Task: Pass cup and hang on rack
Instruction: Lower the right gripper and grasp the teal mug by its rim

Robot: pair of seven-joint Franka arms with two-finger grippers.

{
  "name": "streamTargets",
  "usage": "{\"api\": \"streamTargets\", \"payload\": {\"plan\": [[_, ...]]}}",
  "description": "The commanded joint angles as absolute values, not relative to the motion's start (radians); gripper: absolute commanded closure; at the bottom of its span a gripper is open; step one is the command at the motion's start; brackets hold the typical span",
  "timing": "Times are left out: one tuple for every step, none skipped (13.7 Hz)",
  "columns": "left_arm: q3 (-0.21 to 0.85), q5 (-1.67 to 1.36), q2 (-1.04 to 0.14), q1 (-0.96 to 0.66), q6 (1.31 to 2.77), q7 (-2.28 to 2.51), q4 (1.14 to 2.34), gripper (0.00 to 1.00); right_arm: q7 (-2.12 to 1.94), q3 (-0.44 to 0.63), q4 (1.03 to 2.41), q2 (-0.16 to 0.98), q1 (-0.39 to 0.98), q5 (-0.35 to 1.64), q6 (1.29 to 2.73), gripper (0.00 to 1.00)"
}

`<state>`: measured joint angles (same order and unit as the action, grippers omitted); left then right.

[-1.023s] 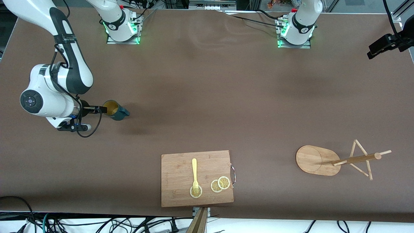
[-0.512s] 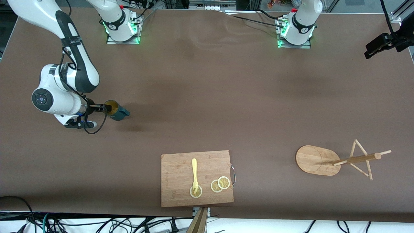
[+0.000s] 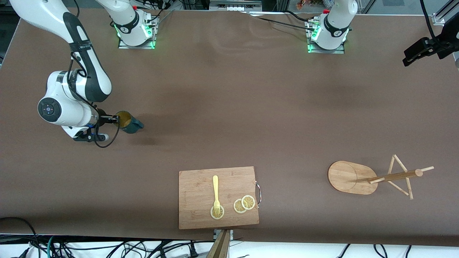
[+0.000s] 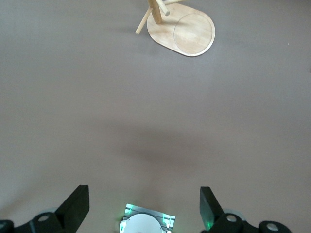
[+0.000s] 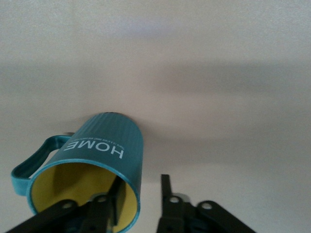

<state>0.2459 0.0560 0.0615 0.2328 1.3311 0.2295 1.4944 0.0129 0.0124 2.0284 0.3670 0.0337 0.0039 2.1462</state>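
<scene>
The brown table (image 3: 229, 107) is carrying a rectangular wooden cutting board (image 3: 200, 186) and the light wooden mug rack (image 3: 353, 177) toward the left arm's end. The small dark teal cup (image 3: 128, 122) is standing toward the right arm's end, where the right gripper (image 3: 115, 119) is straddling its rim, one finger (image 5: 119, 201) inside, not clamped. The left gripper (image 4: 144, 208) is waiting, wide apart, high over the table.

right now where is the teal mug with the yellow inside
In the front view the teal mug with the yellow inside stands on the brown table toward the right arm's end, its rim between the right gripper fingers.
</scene>
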Motion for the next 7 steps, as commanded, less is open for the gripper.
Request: {"api": "streamTargets", "payload": {"plan": [[0.242,0.084,0.06,0.239,1.351,0.21,1.488,0.0,0.025,0.011,2.031,0.341,0.054,0.017,2.12,1.0],[0.241,0.084,0.06,0.239,1.353,0.21,1.488,0.0,0.025,0.011,2.022,0.341,0.057,0.017,2.115,1.0],[0.241,0.086,0.057,0.239,1.354,0.21,1.488,0.0,0.025,0.011,2.011,0.341,0.057,0.018,2.115,1.0],[0.241,0.087,0.049,0.239,1.355,0.21,1.488,0.0,0.025,0.011,1.997,0.341,0.057,0.018,2.115,1.0],[0.241,0.087,0.041,0.239,1.355,0.21,1.486,0.0,0.025,0.009,1.981,0.341,0.061,0.018,2.114,1.0],[0.241,0.084,0.038,0.239,1.355,0.21,1.486,0.0,0.022,-0.001,1.956,0.339,0.064,0.018,2.112,1.0],[0.241,0.084,0.035,0.241,1.355,0.21,1.483,0.0,0.025,-0.023,1.928,0.336,0.066,0.018,2.102,1.0]]}}
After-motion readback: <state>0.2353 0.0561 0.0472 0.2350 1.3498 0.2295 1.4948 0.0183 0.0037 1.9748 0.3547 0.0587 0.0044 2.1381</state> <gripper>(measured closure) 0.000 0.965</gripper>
